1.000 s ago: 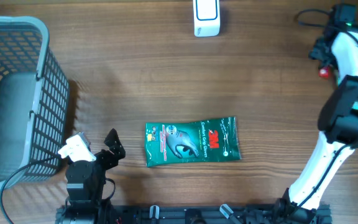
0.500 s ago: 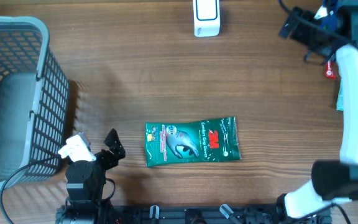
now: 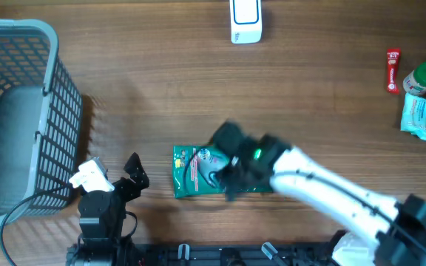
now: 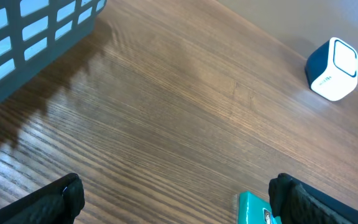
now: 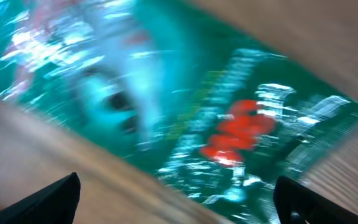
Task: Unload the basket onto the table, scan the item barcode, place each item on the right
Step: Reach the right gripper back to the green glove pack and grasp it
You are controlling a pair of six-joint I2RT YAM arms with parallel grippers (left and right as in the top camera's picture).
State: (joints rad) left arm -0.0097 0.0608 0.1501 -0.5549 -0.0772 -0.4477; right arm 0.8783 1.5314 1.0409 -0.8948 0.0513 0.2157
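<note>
Blur smears my right wrist view: the green glove packet [image 3: 187, 171] shows there only as teal streaks with a red logo, and I can read no barcode. From overhead, the right arm [image 3: 331, 193] hides the packet's middle and one end, and the right gripper [image 5: 176, 193] is a dark smudge over it. Its jaws stand wide apart and hold nothing; whether they touch the packet I cannot tell.

The packet lies flat on the tabletop [image 3: 161, 89], well apart from the white scanner [image 3: 245, 21], on the scanner's side toward the arm bases. The left gripper [image 4: 176, 196], jaws likewise spread and empty, sits near the packet's corner, farther still from the scanner.

I count one packet, one scanner, one grey basket [image 3: 46, 44], two arms, and four small goods [image 3: 418, 117] clustered well off to one side of the scanner, one of them cut by the frame edge.
</note>
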